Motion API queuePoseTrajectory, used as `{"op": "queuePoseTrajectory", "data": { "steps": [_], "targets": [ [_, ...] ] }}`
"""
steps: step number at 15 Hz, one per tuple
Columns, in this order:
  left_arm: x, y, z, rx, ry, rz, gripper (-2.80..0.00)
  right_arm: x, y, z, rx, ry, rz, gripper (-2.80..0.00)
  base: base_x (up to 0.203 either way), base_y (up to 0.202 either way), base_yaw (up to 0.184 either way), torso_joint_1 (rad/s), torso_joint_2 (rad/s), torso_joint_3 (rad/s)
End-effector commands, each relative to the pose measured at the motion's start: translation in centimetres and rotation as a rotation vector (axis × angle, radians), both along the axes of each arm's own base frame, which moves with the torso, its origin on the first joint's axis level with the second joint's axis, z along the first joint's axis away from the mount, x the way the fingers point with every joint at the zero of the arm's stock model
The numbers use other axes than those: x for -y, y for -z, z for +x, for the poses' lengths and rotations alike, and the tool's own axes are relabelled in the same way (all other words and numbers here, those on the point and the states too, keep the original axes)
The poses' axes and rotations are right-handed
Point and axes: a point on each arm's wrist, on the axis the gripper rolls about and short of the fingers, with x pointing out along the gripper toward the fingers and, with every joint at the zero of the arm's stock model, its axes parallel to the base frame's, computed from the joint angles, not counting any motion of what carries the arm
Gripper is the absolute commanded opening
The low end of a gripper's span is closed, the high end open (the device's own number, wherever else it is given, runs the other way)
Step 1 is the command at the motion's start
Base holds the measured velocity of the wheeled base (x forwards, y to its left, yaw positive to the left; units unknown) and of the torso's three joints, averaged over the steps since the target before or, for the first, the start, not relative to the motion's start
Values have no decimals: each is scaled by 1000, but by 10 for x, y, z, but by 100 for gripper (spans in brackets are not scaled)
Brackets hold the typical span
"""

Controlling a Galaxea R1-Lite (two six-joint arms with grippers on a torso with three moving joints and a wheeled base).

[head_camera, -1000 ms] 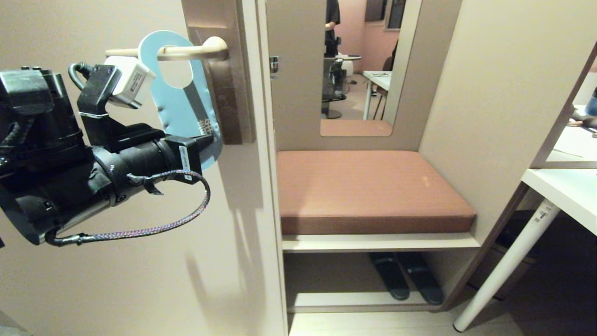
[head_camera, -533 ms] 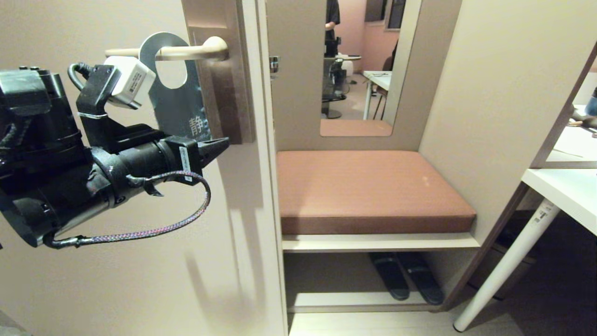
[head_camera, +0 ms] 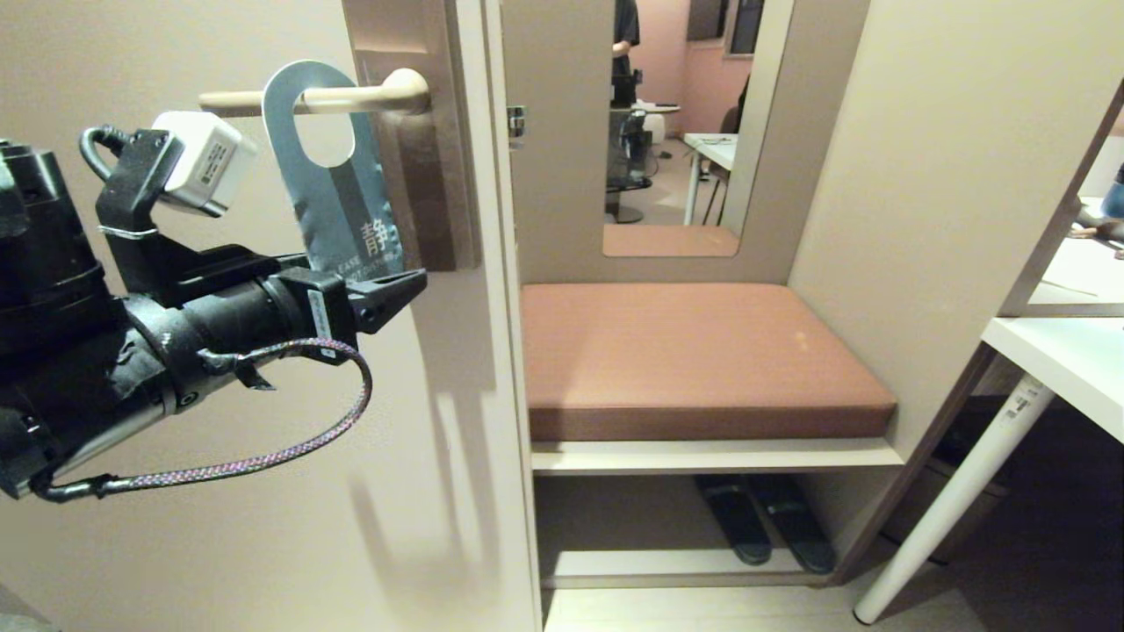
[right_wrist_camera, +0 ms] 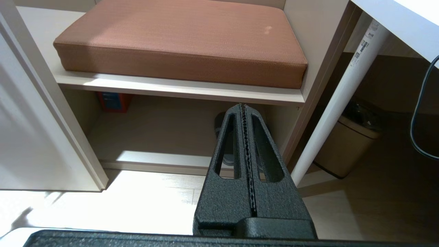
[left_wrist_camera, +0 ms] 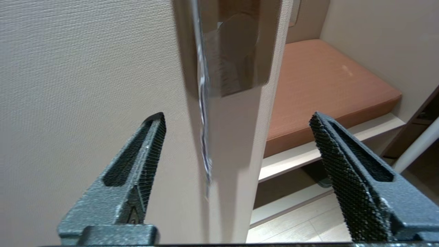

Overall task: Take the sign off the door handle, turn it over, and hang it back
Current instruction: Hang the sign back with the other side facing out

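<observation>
Since a second ago the left pincer (head_camera: 386, 294) has let go of the sign (head_camera: 338, 189) and backed off; jaws now wide, holding nothing. Sign hangs on the door handle (head_camera: 329, 96) just ahead, grey face out. Rehang looks done; next, retreat clear. Right pincer (right_wrist_camera: 245, 113) closed, parked.

A hotel-style room entry: a do-not-disturb sign (head_camera: 338, 189) hangs on the door handle (head_camera: 320, 96), a cushioned bench (head_camera: 694, 360) at three o'clock, slippers (head_camera: 764, 518) beneath, wall mirror (head_camera: 676, 132) above.
</observation>
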Motion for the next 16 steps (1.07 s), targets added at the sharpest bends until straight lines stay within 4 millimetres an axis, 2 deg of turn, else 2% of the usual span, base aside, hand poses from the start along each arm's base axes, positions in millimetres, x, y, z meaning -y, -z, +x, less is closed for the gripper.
{"op": "queuePoseTrajectory", "data": {
  "steps": [1,9,16],
  "targets": [
    [-6,-3,-11,21,-4,-11,0,0,0,0,-1,0,-1,-280,0,0,0,0,0,0],
    [-28,-1,-49,63,-32,-33,0,0,0,0,-2,-1,-1,-280,0,0,0,0,0,0],
    [-32,-2,-56,74,-43,-39,0,0,0,0,-2,1,-1,-280,0,0,0,0,0,0]
  ]
}}
